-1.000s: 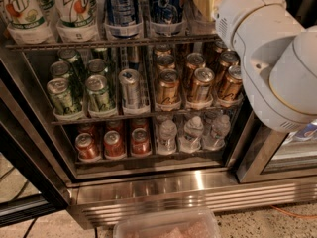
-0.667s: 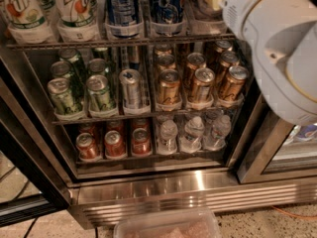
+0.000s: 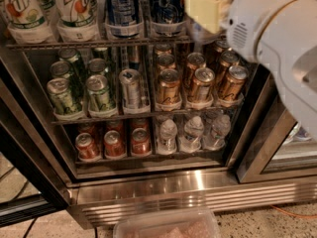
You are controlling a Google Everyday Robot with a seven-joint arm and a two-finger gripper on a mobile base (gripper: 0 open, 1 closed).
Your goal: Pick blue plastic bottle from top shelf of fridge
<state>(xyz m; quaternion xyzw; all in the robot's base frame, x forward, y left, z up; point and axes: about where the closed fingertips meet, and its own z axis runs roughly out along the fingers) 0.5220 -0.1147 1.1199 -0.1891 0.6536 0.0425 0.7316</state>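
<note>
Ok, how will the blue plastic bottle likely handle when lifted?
The gripper, at the right end of the top shelf, hides most of the blue plastic bottle. Its wide base suggests it is heavy; smooth rounded plastic may slip.

Two 7UP bottles (image 3: 74, 9) in front, two dark-blue-labelled bottles (image 3: 121, 9), at least five green cans (image 3: 99, 92), one silver can (image 3: 131, 86) in front, about eight copper cans (image 3: 200, 83), three red cans (image 3: 114, 143) in the front row, three small clear bottles (image 3: 193, 130); one clear tub (image 3: 166, 227) below; one hand (image 3: 208, 9) at upper right, by the top shelf (image 3: 99, 42)

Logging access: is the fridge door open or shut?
Open: the gripper is inside the fridge, at the right end of the top shelf.
</note>
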